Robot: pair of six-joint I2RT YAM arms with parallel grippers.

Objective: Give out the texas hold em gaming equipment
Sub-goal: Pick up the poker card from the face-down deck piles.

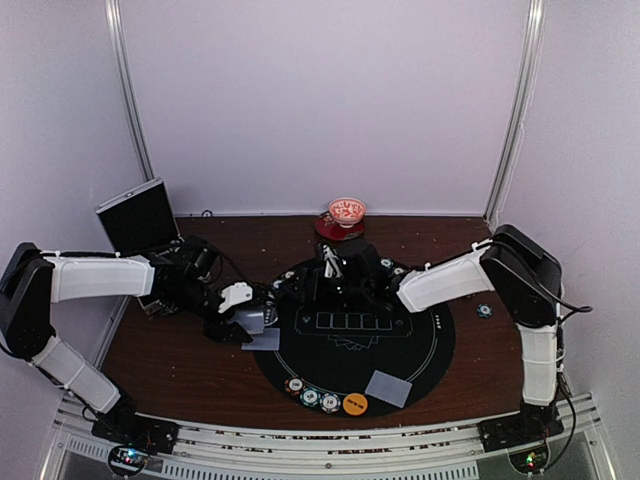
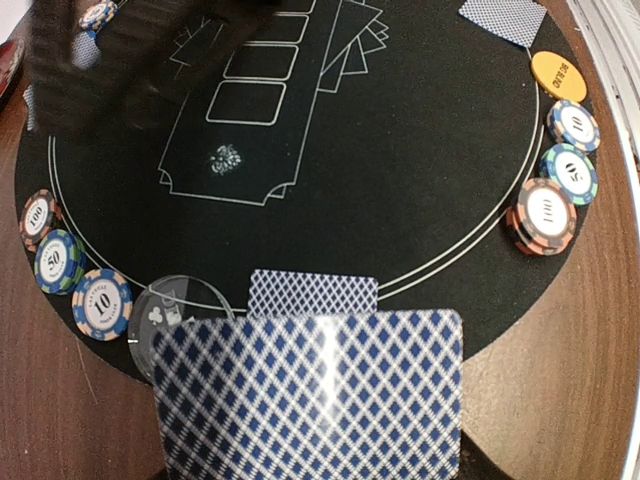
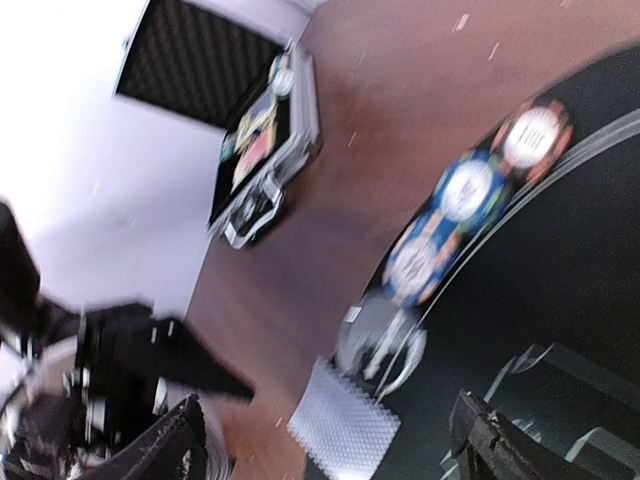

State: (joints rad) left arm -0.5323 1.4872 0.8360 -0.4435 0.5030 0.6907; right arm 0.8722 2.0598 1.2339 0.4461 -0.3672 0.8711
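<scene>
We're partway through the deal, I'd say. The left gripper (image 1: 248,325) is clamped tight on a held card (image 2: 310,395); whether it's one card or a thin stack, I can't tell. Just beyond its tips, one dealt card (image 2: 312,293) lies at the edge of the mat (image 2: 420,180). A second card (image 2: 505,18) sits far off to its right.

Three chips (image 2: 58,260) lie to its left beside a clear disc (image 2: 175,305). Three more chips (image 2: 568,172) lie to its right with one orange disc (image 2: 557,75).

The right gripper (image 1: 335,272) hangs wide open with nothing in it. The other spot round the mat has chips and a card too, but there's more to hand out.
</scene>
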